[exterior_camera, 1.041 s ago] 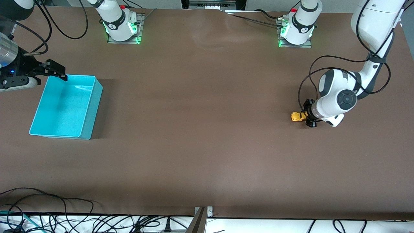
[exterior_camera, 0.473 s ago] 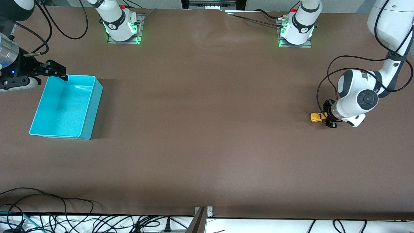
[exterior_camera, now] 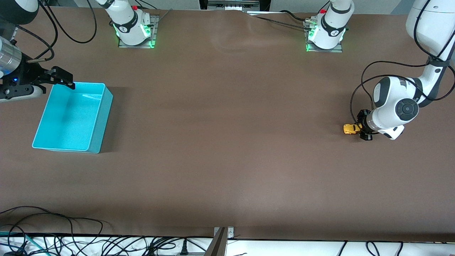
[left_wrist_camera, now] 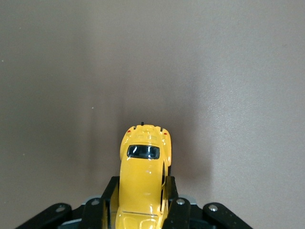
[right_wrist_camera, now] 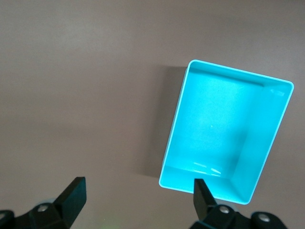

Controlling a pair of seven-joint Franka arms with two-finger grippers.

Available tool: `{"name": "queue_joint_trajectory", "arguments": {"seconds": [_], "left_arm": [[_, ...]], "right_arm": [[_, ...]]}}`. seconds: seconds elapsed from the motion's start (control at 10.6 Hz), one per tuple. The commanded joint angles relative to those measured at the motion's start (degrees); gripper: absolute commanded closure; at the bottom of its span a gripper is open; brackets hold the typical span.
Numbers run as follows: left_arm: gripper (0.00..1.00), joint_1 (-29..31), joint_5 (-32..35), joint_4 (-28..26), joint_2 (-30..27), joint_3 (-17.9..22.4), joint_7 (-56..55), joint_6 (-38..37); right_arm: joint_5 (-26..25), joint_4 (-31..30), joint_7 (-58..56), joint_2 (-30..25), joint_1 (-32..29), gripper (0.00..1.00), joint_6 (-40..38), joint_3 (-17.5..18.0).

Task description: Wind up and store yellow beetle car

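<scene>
The right claw (exterior_camera: 53, 80), jaws spread wide and empty, hangs over the counter (exterior_camera: 227, 142) at the corner of the teal bin (exterior_camera: 73, 117) and waits; the bin sits open and bare just under it. From there a long stretch of unobstructed brown counter runs toward the left arm's end. The left claw (exterior_camera: 362, 125) is clamped on the rear of the yellow beetle car (exterior_camera: 350, 128), whose nose juts out from between the fingers (left_wrist_camera: 169, 200), low at the counter surface. This looks like the wind-up step: wheels dragged along the counter. Next would come a release toward the bin, or a carry across. Plenty of room remains between this claw and the counter's edge at the left arm's end.
</scene>
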Motion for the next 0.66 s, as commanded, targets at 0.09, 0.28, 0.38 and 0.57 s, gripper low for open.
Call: {"name": "queue_joint_trajectory", "arguments": {"seconds": [0.09, 0.28, 0.38, 0.57], "left_arm": [[0.23, 0.6, 2.4, 1.5, 4.8, 0.5, -0.6, 1.5], [0.13, 0.6, 2.4, 1.5, 4.7, 0.5, -1.4, 1.2], [0.13, 0.6, 2.4, 1.5, 4.7, 0.5, -1.8, 1.2], [0.14, 0.6, 2.4, 1.5, 4.7, 0.5, -1.8, 1.1]], "right_arm": [[-0.3, 0.0, -0.7, 0.2, 0.1, 0.0, -0.3, -0.2], [-0.3, 0.0, -0.7, 0.2, 0.1, 0.0, -0.3, -0.2], [-0.3, 0.0, -0.7, 0.3, 0.1, 0.0, -0.2, -0.2], [-0.3, 0.0, -0.7, 0.3, 0.1, 0.0, -0.1, -0.3]]}}
